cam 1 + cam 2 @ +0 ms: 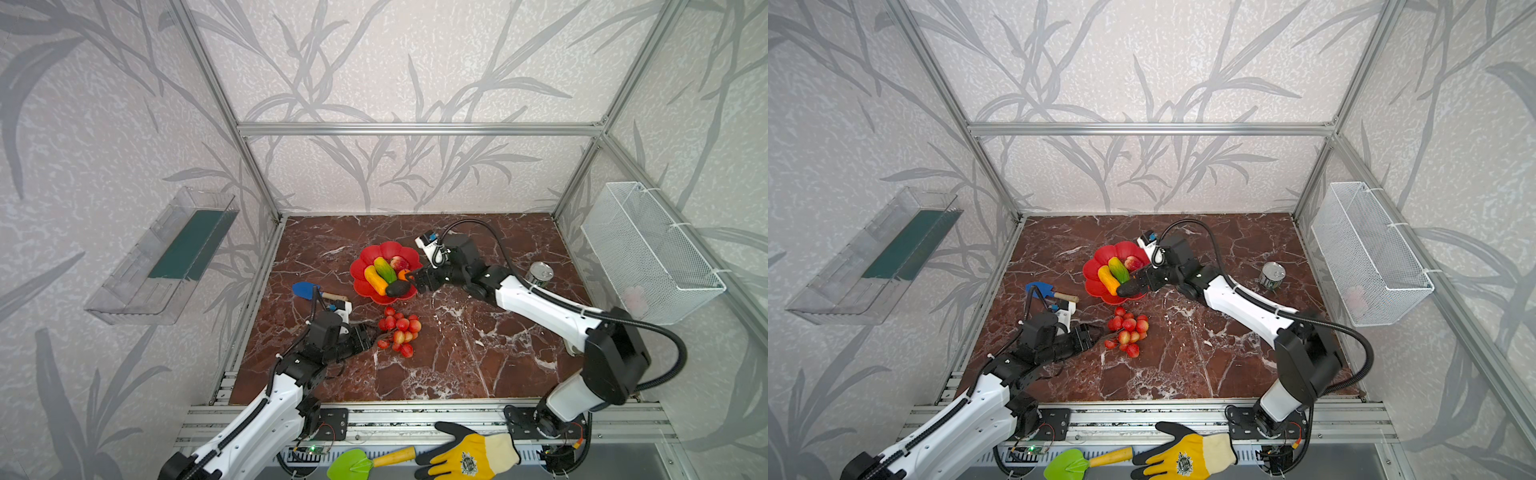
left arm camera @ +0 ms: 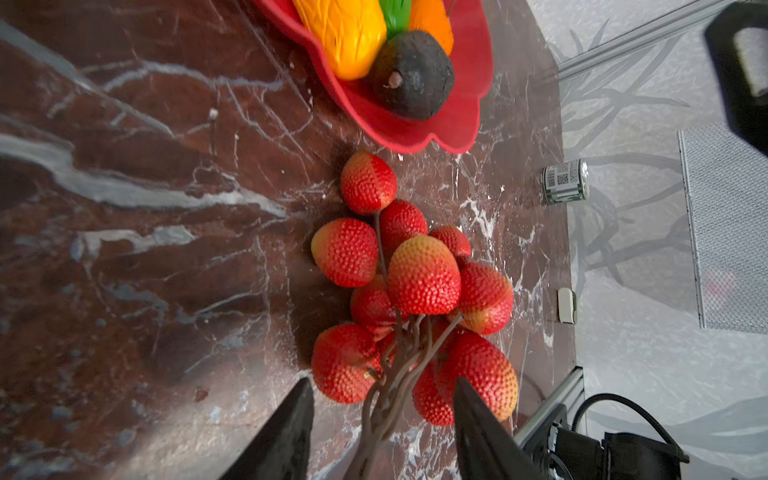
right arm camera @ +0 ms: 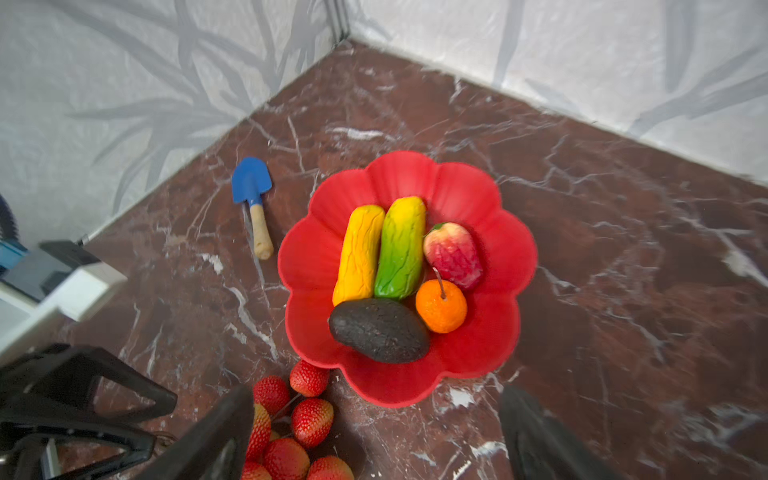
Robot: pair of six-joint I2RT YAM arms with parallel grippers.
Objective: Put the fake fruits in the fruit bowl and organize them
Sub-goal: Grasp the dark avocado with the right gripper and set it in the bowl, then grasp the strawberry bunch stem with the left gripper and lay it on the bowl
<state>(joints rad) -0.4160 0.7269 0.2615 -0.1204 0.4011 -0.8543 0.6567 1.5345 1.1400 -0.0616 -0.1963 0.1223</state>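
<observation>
The red scalloped fruit bowl [image 3: 457, 187] holds an orange-yellow oblong [image 3: 359, 253], a yellow-green oblong [image 3: 401, 249], a red-green peach-like fruit [image 3: 453, 255], a tiny orange [image 3: 440, 307] and a dark avocado [image 3: 380, 330]. The red lychee bunch [image 1: 399, 332] lies on the marble just in front of the bowl [image 1: 374, 251]. My left gripper [image 2: 381, 380] is low at the bunch's near-left end. Its jaws stand apart on either side of the brown stem [image 2: 386, 399], with gaps showing. My right gripper [image 3: 378, 394] hovers wide open and empty by the bowl's near right rim.
A blue trowel [image 1: 307, 289] lies left of the bowl. A metal can [image 1: 539, 274] stands at the right. A white wire basket [image 1: 652, 253] hangs on the right wall and a clear tray [image 1: 166, 257] on the left wall. A green trowel [image 1: 357, 463] and a yellow glove [image 1: 469, 455] lie on the front rail.
</observation>
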